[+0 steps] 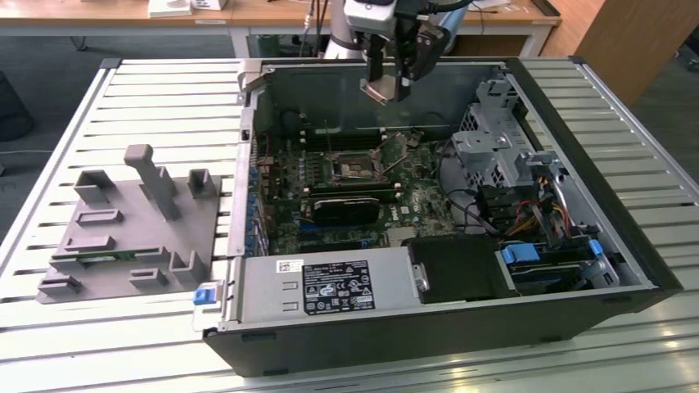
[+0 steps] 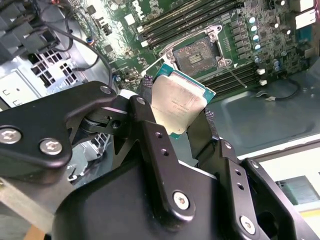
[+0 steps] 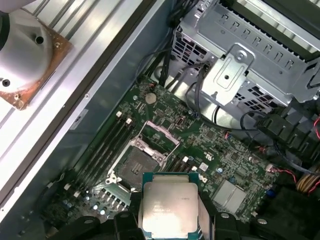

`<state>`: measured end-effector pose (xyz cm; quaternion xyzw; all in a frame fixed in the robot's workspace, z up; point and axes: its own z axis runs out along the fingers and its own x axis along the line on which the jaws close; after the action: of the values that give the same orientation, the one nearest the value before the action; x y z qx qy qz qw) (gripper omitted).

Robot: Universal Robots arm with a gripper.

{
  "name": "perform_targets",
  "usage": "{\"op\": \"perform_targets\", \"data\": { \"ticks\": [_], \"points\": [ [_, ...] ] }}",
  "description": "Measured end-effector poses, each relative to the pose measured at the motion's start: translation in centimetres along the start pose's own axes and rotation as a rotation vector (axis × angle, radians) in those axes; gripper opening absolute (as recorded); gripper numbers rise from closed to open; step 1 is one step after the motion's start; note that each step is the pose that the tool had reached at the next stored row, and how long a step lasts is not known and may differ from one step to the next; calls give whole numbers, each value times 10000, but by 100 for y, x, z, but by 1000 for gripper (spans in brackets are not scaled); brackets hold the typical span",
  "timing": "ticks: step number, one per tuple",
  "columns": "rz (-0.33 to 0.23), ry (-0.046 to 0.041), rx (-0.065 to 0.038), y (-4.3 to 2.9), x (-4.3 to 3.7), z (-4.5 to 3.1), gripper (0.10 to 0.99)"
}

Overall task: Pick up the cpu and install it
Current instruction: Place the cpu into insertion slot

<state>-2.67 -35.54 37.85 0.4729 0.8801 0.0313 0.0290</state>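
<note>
My gripper hangs over the far side of the open computer case, shut on the cpu. In both wrist views the cpu is a silvery square chip with a greenish edge, clamped by its two sides between the black fingers. Below it on the green motherboard lies the empty black socket, with its metal load plate flipped open. The cpu is held well above the socket, touching nothing else.
Memory slots run beside the socket. A metal drive cage and cable bundles fill the case at the exterior view's right. The power supply sits at the near side. A grey fixture tray stands on the slatted table.
</note>
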Motion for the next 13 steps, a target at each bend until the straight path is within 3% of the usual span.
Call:
{"op": "perform_targets", "data": {
  "ticks": [13],
  "points": [
    [1124,-93,24,-19,14,75,529]
  ]
}}
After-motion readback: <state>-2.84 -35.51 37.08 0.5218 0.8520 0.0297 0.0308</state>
